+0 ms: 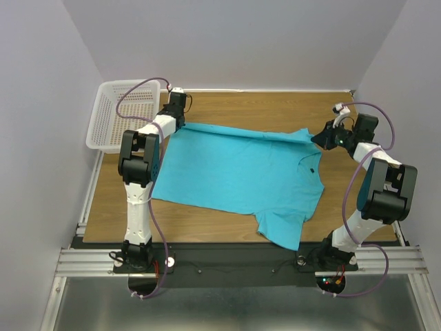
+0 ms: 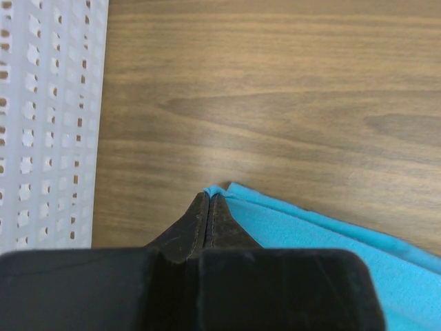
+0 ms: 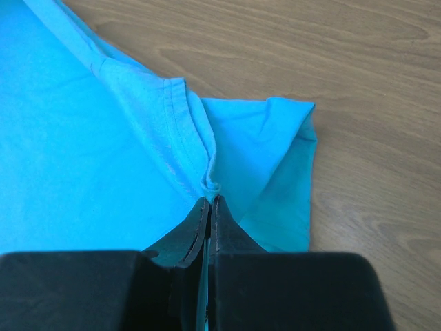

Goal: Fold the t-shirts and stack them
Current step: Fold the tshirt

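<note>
Left wrist: t-shirt (image 2: 324, 238) corner only

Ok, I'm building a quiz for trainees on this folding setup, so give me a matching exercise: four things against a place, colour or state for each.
Things
1. left pincer
2. right pincer
3. basket
4. table

Places, colours, states
A. white mesh, at the far left corner
B. shut on the t-shirt at a sleeve
C. brown wood
D. shut on the t-shirt's hem corner, near the basket

Pairs: 1-D, 2-B, 3-A, 4-C
</note>
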